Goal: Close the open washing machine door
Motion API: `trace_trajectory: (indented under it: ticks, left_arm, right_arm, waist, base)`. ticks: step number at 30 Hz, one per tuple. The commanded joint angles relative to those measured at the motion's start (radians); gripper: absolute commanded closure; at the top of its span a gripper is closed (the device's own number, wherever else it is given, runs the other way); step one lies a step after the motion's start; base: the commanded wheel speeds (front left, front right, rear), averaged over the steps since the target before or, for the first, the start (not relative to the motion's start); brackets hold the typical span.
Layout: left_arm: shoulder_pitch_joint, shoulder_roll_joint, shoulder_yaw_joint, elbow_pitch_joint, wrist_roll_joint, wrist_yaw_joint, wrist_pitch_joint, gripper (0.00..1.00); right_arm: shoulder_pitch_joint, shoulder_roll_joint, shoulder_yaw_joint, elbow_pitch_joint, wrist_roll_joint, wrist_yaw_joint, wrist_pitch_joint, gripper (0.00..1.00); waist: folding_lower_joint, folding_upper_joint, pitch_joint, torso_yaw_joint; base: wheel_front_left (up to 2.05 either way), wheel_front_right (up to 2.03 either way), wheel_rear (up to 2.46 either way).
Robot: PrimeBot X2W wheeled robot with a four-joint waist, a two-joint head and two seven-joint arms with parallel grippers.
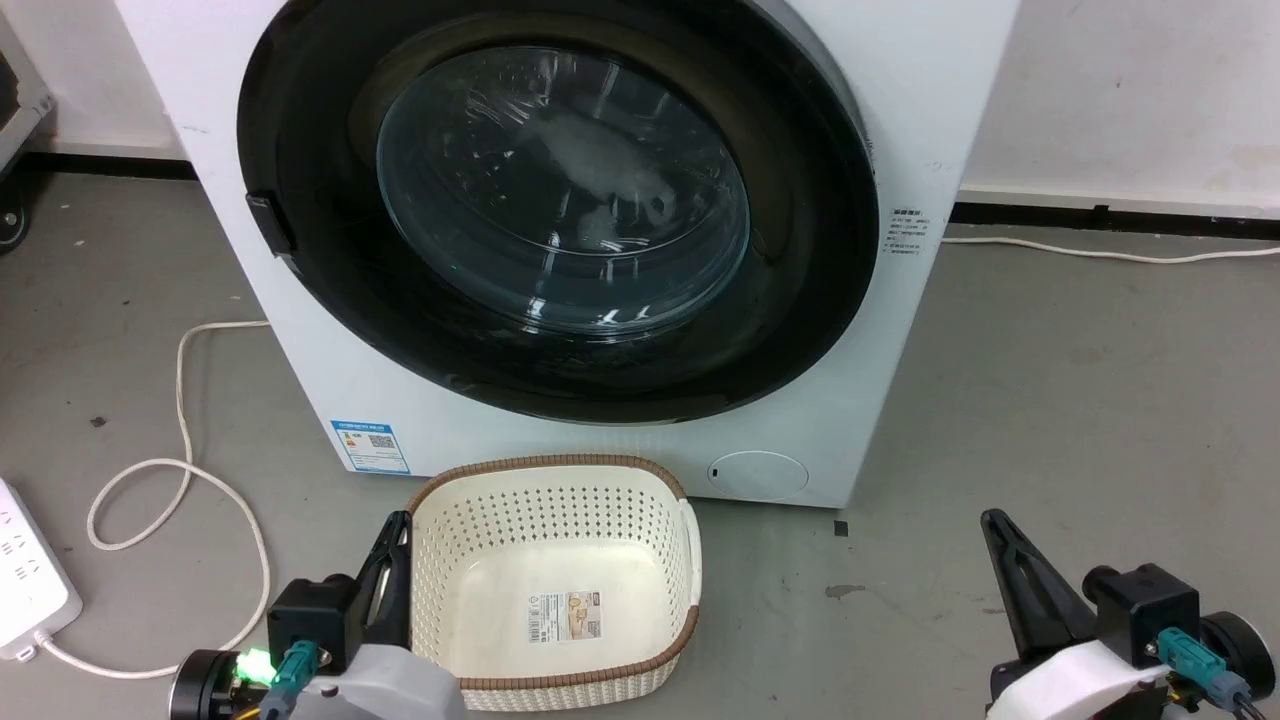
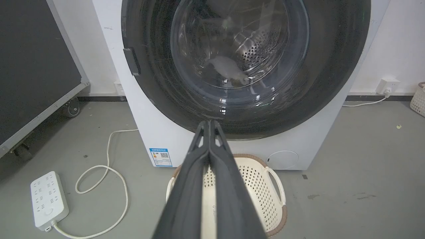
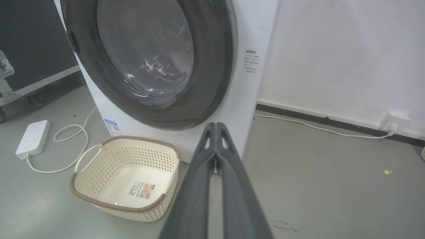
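The white washing machine [image 1: 320, 330] stands straight ahead on the grey floor. Its round door [image 1: 800, 260], with a glossy black rim and a bulging glass window [image 1: 560, 190], lies flat against the machine's front. Through the glass a pale cloth and the steel drum [image 2: 259, 49] show. The door [image 2: 332, 66] sits in front of the left wrist view, and the door [image 3: 212, 66] is seen at an angle in the right wrist view. My left gripper [image 1: 400, 525] is shut low at the left, beside the basket. My right gripper [image 1: 990, 520] is shut low at the right, holding nothing.
A cream perforated basket [image 1: 690, 560] with a brown rim sits on the floor just before the machine. A white power strip [image 1: 25, 580] and looped cable [image 1: 180, 470] lie at the left. A dark wheeled case [image 2: 33, 83] stands further left. A wall socket [image 3: 395, 121] and cable run along the right wall.
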Motion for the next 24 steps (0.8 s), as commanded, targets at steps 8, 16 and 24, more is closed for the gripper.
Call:
trace_trajectory:
  ticks: [8, 16, 24]
  left_arm:
    - [-0.015, -0.002, 0.009, -0.013, 0.015, 0.011, 0.022, 1.0]
    - [-0.018, -0.002, 0.016, -0.021, 0.021, 0.016, 0.038, 1.0]
    - [-0.021, -0.002, 0.021, -0.027, 0.026, 0.02, 0.052, 1.0]
  right_arm:
    - [-0.021, 0.007, 0.004, -0.011, -0.008, -0.001, 0.018, 1.0]
    - [-0.026, 0.008, 0.007, -0.015, -0.013, -0.001, 0.033, 1.0]
    - [-0.03, 0.009, 0.009, -0.018, -0.017, -0.001, 0.046, 1.0]
  waist:
    - [0.0, 0.0, 0.001, -0.001]
    - [0.0, 0.0, 0.002, -0.002]
    - [0.0, 0.0, 0.003, -0.003]
  base:
    - [0.0, 0.0, 0.0]
    - [0.0, 0.0, 0.0]
    - [0.0, 0.0, 0.0]
